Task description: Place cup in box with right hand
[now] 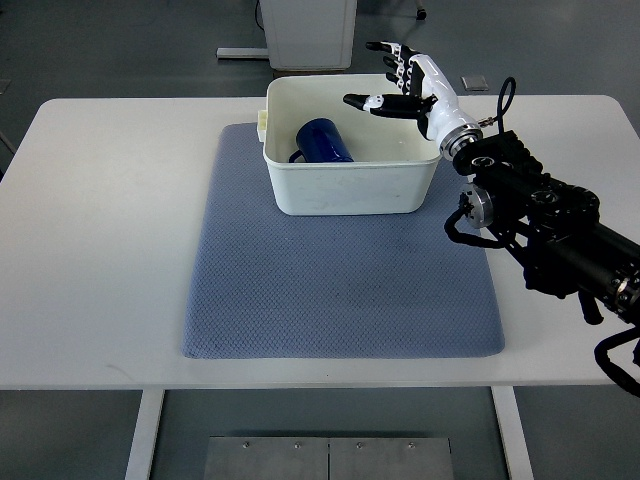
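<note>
Over the far right corner of the box (350, 190) hangs the right hand (405, 85), its fingers (365, 101) spread loose and holding nothing. Down inside the box, toward its left side, lies the blue cup (323, 141), tipped over with its handle against the near wall; nothing else shows in there. To my eye the placing looks done, so the sensible move would be to lift that hand straight up and back to the right, keeping the fingers released and well above the rim so they don't catch the wall and drag the box across the blue mat (340, 290) beneath it. Under the mat is the white counter (110, 220). No left hand is in sight.
</note>
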Motion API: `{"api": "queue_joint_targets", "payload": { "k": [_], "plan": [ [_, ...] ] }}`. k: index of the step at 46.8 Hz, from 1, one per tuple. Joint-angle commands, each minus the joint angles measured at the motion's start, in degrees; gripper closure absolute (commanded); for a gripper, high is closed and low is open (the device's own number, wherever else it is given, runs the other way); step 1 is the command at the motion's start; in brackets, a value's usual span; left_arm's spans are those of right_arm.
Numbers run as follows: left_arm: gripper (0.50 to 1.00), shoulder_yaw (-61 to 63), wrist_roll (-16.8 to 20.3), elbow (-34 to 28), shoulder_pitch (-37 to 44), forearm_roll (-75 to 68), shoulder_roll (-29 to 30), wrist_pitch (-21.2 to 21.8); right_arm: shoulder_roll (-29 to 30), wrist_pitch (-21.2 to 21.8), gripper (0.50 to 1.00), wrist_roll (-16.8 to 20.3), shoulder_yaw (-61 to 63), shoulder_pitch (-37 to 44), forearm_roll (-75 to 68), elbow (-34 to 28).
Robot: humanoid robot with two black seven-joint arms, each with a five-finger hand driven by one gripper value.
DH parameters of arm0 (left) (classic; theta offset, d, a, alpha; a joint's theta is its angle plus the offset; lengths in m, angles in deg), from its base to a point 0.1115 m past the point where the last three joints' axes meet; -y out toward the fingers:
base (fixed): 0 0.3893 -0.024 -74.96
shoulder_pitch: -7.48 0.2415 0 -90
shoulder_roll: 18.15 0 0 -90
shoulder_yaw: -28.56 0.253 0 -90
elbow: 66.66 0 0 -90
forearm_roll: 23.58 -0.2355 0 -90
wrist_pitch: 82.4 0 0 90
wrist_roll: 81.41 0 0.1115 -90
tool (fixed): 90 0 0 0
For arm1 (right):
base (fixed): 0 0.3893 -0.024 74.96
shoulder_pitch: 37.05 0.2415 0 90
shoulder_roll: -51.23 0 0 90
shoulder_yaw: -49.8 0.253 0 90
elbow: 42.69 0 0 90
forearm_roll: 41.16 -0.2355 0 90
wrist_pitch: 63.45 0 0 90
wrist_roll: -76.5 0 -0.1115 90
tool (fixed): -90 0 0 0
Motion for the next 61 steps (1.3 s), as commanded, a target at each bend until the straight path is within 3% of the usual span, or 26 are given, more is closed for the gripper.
{"api": "queue_joint_targets", "payload": {
  "k": [1, 26, 44, 61],
  "plan": [
    [0.500, 0.0, 0.0, 0.0, 0.0, 0.0, 0.0, 0.0, 0.0, 0.0, 0.500, 0.1, 0.0, 0.3, 0.0, 0.0],
    [0.500, 0.0, 0.0, 0.0, 0.0, 0.0, 0.0, 0.0, 0.0, -0.3, 0.500, 0.1, 0.2, 1.7, 0.1, 0.1],
    [0.500, 0.0, 0.0, 0.1, 0.0, -0.1, 0.0, -0.1, -5.8, -0.5, 0.500, 1.4, 0.5, 0.7, 0.0, 0.2],
    [0.500, 0.0, 0.0, 0.0, 0.0, -0.1, 0.0, 0.0, -9.0, 1.8, 0.500, 2.0, 9.6, -3.5, -9.3, 0.7]
  ]
}}
